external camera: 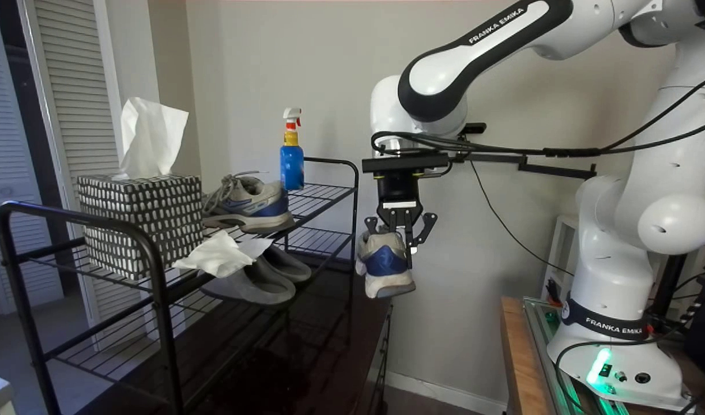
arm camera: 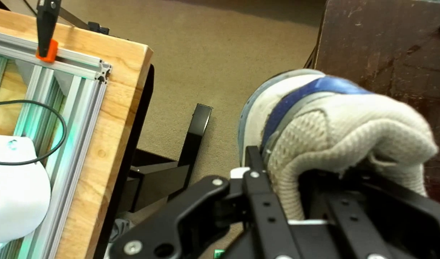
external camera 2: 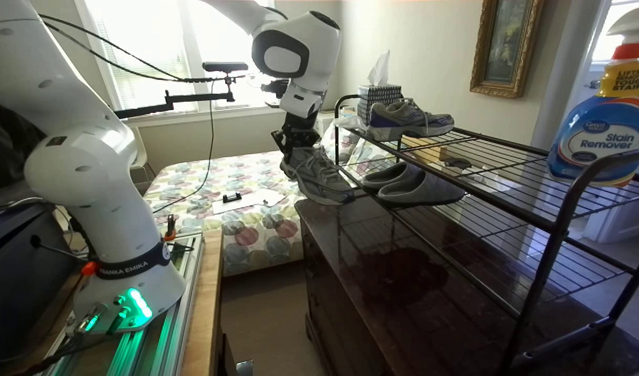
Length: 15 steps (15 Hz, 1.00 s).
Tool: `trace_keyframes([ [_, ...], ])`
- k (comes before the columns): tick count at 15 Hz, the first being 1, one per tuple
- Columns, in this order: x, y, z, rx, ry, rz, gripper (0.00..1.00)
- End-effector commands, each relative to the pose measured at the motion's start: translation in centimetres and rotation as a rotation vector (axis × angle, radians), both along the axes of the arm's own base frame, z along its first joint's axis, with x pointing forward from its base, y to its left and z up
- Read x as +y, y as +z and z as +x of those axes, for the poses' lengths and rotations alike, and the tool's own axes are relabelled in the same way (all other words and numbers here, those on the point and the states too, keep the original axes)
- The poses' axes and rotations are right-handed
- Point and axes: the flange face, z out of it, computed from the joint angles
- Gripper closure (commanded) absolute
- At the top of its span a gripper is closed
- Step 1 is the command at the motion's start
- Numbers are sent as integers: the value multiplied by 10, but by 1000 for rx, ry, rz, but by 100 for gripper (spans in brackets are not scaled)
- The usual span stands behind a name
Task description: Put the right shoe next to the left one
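The right shoe (external camera: 385, 259), grey and white with a blue heel, hangs in the air in my gripper (external camera: 399, 245), apart from the rack. In an exterior view the right shoe (external camera 2: 322, 175) tilts toe down, its laces showing. In the wrist view my gripper (arm camera: 293, 169) has one finger outside the heel of the right shoe (arm camera: 313, 126) and one inside its opening; that fingertip is hidden. The left one (external camera: 251, 204) stands on the rack's upper shelf, beside the tissue box; it also shows in an exterior view (external camera 2: 408, 121).
The black wire rack (external camera: 78, 213) stands on a dark dresser (external camera 2: 345, 245). Its upper shelf also holds a tissue box (external camera: 142, 225), a loose tissue (external camera: 219, 256) and a blue spray bottle (external camera: 292, 164). Flat grey shoes (external camera 2: 421, 189) sit on the lower shelf.
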Motion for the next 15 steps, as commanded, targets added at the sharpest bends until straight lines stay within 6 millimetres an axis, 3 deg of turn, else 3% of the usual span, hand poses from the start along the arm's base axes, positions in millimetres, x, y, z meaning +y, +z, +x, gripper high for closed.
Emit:
trace_keyframes([
  [1, -25, 54, -19, -29, 99, 18, 96],
  [3, -43, 79, -23, -7, 161, 22, 96],
  [8, -74, 116, -15, -26, 408, -62, 96],
  [15, -82, 139, 27, -261, 715, -31, 96],
])
